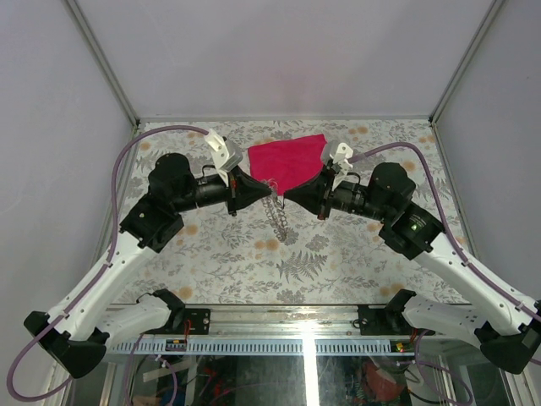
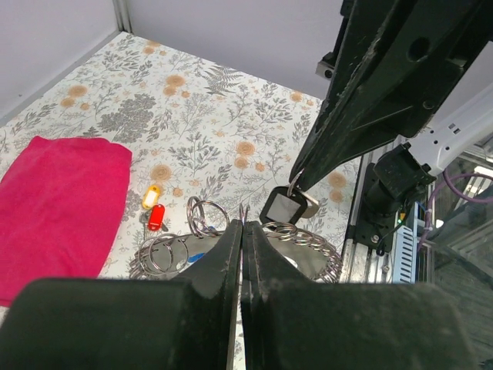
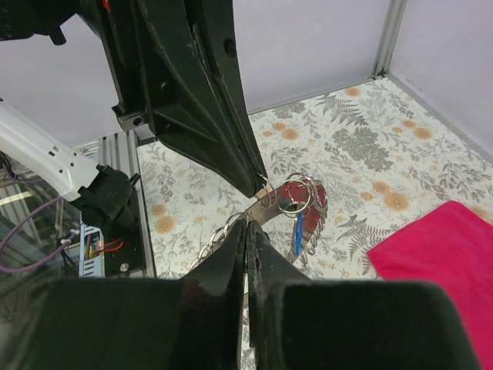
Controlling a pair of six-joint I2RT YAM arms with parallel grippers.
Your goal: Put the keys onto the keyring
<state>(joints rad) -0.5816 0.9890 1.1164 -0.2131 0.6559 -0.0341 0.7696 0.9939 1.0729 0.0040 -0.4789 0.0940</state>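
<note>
As arms converge, left tool (image 1: pixel 267 193), right tool (image 1: pixel 287 194) closed, tips adjacent

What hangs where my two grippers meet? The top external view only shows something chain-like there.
Observer: In the left wrist view, a black square tag hangs at the right gripper tip.
Operator: Anything lying loose?
Observer: A yellow tag and a red tag lie on the table beside the pink cloth.
Operator: Are both jaws shut?
Observer: Yes; the left gripper and right gripper show closed in their own wrist views.
</note>
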